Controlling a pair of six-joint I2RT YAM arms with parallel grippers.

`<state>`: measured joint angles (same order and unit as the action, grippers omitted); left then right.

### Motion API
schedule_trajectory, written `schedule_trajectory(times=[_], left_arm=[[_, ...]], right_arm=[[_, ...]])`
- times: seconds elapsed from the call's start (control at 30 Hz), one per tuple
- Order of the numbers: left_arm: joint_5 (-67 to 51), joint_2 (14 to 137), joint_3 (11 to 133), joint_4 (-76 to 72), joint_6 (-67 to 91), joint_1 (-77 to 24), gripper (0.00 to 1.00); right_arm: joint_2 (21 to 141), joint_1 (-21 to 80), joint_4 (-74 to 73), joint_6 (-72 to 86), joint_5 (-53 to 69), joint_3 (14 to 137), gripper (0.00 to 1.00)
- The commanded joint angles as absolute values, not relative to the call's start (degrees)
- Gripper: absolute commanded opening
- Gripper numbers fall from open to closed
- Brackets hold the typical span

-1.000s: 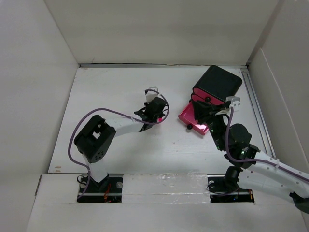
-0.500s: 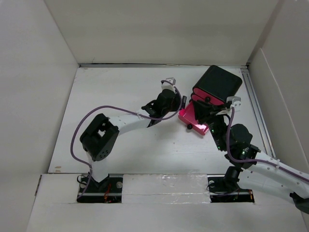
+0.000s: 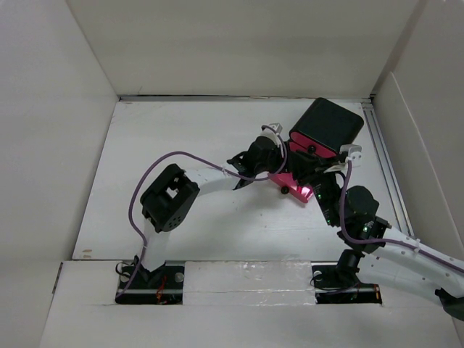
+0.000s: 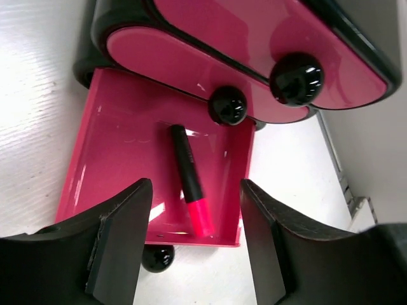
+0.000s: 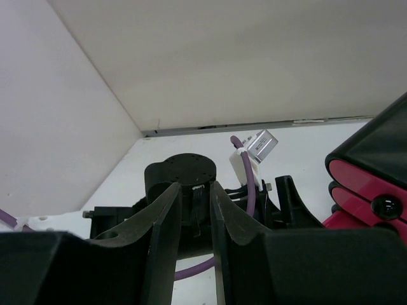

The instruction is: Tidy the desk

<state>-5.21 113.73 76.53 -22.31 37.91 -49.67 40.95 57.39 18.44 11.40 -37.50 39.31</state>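
So nearest the bases, the right gripper (image 3: 313, 174) hangs high above the level of the open pink drawer (image 4: 102, 159), fingers a bit apart with nothing between them in its own camera. Next out, the left gripper (image 4: 194, 190) hovers right over that drawer, fingers spread wide and empty, and a black-and-pink pen (image 4: 184, 159) lies flat inside. The drawer belongs to the black box (image 3: 330, 123) at the far right of the desk (image 3: 181, 138), which runs under everything. My take: pen's stowed, so lift straight up without clipping the upper knobs (image 4: 229, 105), then push the drawer front squarely so it doesn't jam.
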Motion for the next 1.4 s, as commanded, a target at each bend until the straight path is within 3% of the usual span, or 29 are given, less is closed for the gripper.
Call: schedule_trajectory(times=[0.0,0.23,0.37,0.53,0.6,0.77,1.13,1.37], left_arm=[[-8.1,110.8,76.2,-27.0,36.4,-49.5,0.53],[4.6,96.5,59.6,-27.3,34.6,-45.6,0.5],[19.0,86.8,48.0,-21.2,33.1,-41.7,0.51],[30.0,76.7,40.5,-11.8,33.8,-40.0,0.72],[28.8,74.5,36.4,-12.4,34.3,-36.4,0.77],[13.8,73.9,31.4,-17.3,32.9,-25.1,0.77],[7.6,83.0,37.2,-18.3,23.8,-26.6,0.75],[9.7,89.3,40.5,-15.4,22.5,-28.3,0.66]], right_arm=[[41.0,57.3,20.4,11.3,-37.2,41.2,0.3],[40.7,57.3,20.3,11.5,-37.4,41.0,0.3],[41.2,57.3,20.6,11.5,-36.4,41.1,0.3],[42.3,56.8,20.8,11.9,-36.0,41.3,0.3],[42.6,56.8,20.7,12.0,-35.4,41.4,0.3],[43.1,56.8,20.4,12.0,-35.4,41.8,0.31],[43.6,56.8,20.4,12.0,-35.6,41.8,0.33],[44.2,56.8,20.7,11.7,-35.9,41.9,0.33]])
